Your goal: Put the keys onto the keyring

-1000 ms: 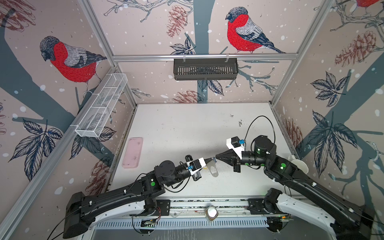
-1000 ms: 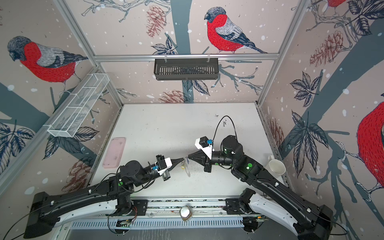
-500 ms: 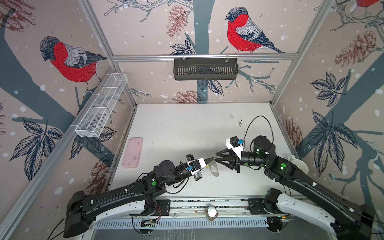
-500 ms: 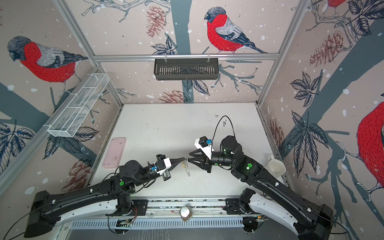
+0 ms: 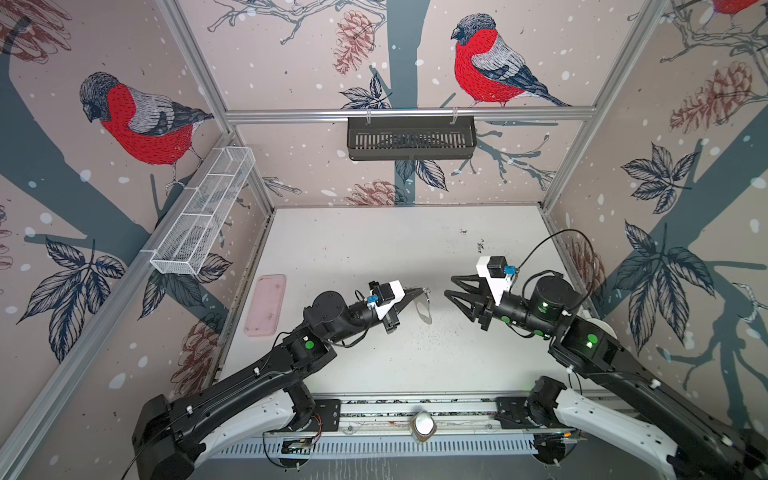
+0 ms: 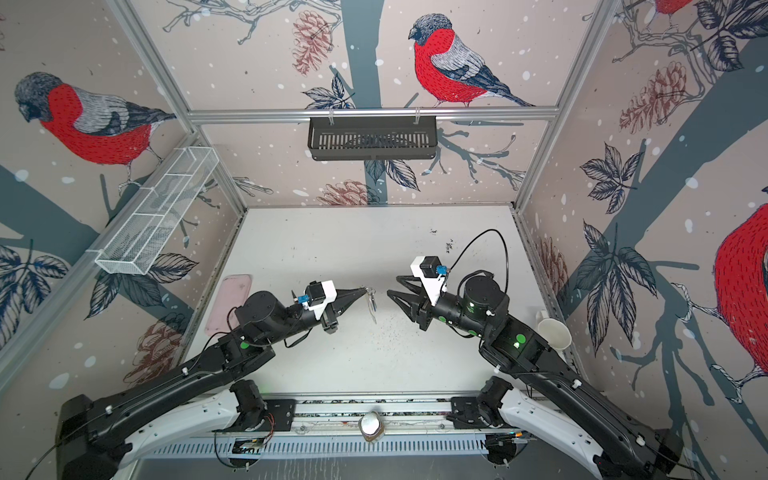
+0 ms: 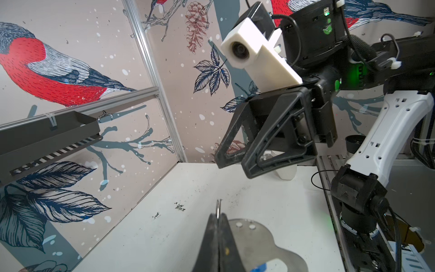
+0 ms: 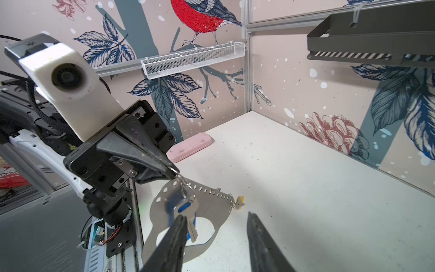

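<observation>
The left claw [image 8: 173, 170], its tapered black jaws pressed together, pinches a thin wire ring [image 8: 181, 180] on the keyring [image 8: 211, 205]. This flat, dull-grey metal plate, with small holes along one edge, hangs over the white, speckled worktop [image 5: 374, 249]. The toothed silver blue-tagged key [image 8: 188, 207] dangles from that ring and the yellow-tagged key [image 8: 240, 200] hangs at the edge's far end, while the right claw [image 5: 449, 286] faces them with its jaws apart and empty.
</observation>
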Controlling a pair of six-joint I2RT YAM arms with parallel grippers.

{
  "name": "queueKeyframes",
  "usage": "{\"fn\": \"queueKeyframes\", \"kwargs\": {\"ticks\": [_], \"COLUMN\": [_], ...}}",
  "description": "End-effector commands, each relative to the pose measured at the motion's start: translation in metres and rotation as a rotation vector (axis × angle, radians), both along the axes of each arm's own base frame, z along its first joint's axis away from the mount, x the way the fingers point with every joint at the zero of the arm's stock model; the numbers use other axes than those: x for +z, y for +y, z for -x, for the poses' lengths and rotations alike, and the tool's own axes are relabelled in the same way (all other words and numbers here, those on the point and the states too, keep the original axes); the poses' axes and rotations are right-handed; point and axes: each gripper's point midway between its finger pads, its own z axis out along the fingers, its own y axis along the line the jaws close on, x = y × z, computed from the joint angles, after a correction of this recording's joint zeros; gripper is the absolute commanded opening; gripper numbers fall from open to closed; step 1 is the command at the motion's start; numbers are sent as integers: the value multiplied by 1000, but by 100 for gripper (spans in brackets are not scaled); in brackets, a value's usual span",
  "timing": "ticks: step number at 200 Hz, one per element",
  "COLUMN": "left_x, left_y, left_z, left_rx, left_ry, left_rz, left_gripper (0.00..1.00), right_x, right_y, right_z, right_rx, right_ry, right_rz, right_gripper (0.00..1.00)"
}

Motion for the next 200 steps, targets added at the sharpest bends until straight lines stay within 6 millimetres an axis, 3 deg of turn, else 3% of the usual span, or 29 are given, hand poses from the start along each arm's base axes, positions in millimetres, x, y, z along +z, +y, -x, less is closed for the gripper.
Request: {"fn": "queueKeyframes", "kwargs": {"ticks": [1, 26, 58, 107, 200], "left_x": [10, 13, 16, 16, 11], "left_y": [-2, 0, -4, -6, -1], "left_z": [6, -7, -19, -23, -10], "left_rx": [-130, -217, -281, -348, -448], "left_ry": [28, 79, 97, 108, 119], "left_rz": [33, 48, 30, 39, 94], "left_gripper": [0, 0, 0, 0, 0], "right_x": [2, 2, 3, -3, -14], "right_y": [-3, -1, 5, 21, 46], "right_z": [-11, -13, -9, -12, -15], "right_rx": [-61, -55, -18, 32, 77], "right_ry": [-11, -32, -53, -17, 10], "right_rz": [9, 15, 2, -6, 29], "right_gripper": [38, 21, 9, 6, 6]}}
